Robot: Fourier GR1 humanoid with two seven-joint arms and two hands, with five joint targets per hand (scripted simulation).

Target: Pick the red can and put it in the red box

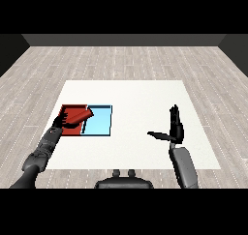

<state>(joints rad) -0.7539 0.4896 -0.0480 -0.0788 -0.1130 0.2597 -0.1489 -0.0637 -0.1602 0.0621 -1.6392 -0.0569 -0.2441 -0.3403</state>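
The red can [81, 116] is tilted on its side over the red tray [69, 107], and its right end reaches the border with the light blue tray [99, 125]. My left hand [61, 121] is at the can's left end, fingers and thumb curled round it. Whether the can touches the tray floor is hidden by the hand and the can itself. My right hand [175, 127] stands upright over the white table's right half, far from both trays. It is open, fingers straight up and thumb stretched out to the left, holding nothing.
Both trays lie side by side on the left part of the white table [140, 98]. The table's edges meet a grey wooden floor all round.
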